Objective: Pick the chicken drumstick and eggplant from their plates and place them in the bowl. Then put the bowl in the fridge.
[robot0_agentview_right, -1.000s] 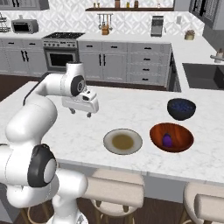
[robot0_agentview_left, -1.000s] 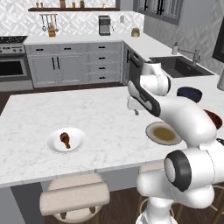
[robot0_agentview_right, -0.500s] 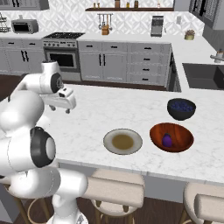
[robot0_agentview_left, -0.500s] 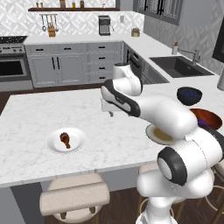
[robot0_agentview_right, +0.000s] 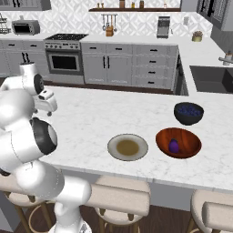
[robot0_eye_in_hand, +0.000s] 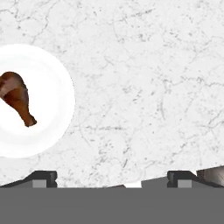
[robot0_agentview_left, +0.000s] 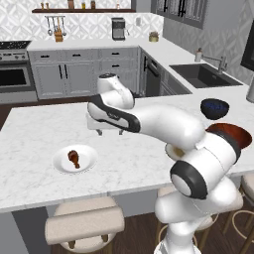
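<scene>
- On your far left the drumstick (robot0_agentview_left: pixel 74 158) lies on the white plate (robot0_agentview_left: pixel 88 159), thick reddish-brown end and thin bone end both exposed. It is flat and alone, so it looks easy to pinch across the meat.
- Next comes your claw (robot0_agentview_left: pixel 107 130), hanging over bare marbled table (robot0_agentview_left: pixel 30 149) beside that plate. Its jaws stand fully apart with nothing between them, a stance that suits a coming grasp.
- In the hand view the drumstick (robot0_eye_in_hand: pixel 16 98) sits off to one side, so you likely need to centre over it first.
- Mid-table, the tan plate (robot0_agentview_right: pixel 128 147) is bare, matte and shallow.
- Right of it, the glossy purple eggplant (robot0_agentview_right: pixel 173 145) already rests inside the reddish-brown bowl (robot0_agentview_right: pixel 189 139).
- Beyond that sits the dark navy bowl (robot0_agentview_right: pixel 188 113), rounder and deeper.
</scene>
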Controlling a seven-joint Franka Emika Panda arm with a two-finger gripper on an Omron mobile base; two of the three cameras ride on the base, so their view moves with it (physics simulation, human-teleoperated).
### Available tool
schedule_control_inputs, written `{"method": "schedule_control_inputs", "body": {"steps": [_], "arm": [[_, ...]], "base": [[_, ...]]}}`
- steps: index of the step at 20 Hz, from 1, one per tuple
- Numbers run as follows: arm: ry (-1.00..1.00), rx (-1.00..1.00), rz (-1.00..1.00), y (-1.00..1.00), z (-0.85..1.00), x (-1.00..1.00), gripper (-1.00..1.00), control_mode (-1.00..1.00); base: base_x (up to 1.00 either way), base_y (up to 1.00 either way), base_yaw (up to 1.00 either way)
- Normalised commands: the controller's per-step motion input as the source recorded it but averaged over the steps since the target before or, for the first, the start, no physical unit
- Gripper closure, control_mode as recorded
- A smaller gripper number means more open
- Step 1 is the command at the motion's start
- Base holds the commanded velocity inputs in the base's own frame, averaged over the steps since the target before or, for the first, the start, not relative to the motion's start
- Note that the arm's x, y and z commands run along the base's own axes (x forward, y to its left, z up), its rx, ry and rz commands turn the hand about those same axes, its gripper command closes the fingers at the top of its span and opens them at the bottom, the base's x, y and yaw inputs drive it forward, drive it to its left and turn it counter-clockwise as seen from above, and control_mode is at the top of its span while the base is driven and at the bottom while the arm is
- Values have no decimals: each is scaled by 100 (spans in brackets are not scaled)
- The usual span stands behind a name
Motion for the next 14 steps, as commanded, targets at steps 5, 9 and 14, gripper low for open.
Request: {"method": "schedule_control_inputs", "body": {"steps": [5,9,14], "arm": [[3,2,0,47,-19,25,-100,-100],[6,0,6,26,-46,43,-100,-100],[2,-1,14,32,-69,51,-100,-100]], "base": [[0,0,0],[0,0,0],[0,0,0]]}}
